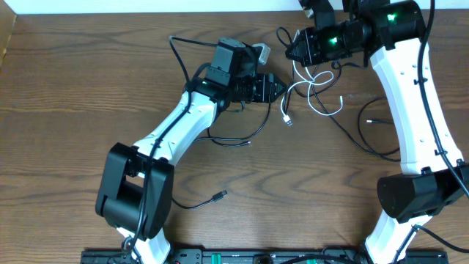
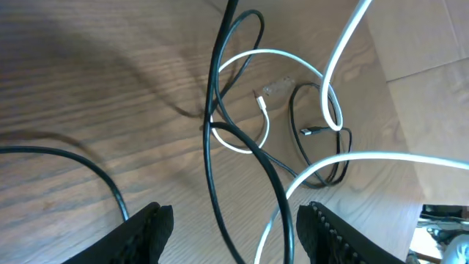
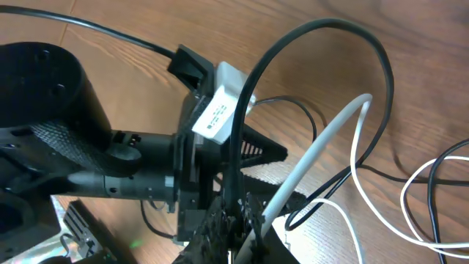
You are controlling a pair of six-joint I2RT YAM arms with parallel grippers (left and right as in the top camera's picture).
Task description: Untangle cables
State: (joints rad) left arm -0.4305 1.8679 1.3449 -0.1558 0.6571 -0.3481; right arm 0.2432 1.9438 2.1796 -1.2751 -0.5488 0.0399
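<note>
A tangle of cables lies at the back middle of the table: a white cable (image 1: 316, 94) with its plug (image 1: 288, 121) free, and black cables (image 1: 364, 138) looping round it. My right gripper (image 1: 289, 50) is shut on a black cable (image 3: 253, 81) and the white cable (image 3: 322, 143) together and holds them up above the table. My left gripper (image 1: 278, 88) is open just left of the tangle. In the left wrist view a black cable (image 2: 211, 158) and the white cable (image 2: 272, 220) run between its spread fingers (image 2: 234, 235) without being gripped.
Another black cable with a plug end (image 1: 220, 194) lies at the front, near the left arm's base. A black cable end (image 1: 371, 120) lies by the right arm. The table's back edge (image 1: 146, 13) is close behind both grippers.
</note>
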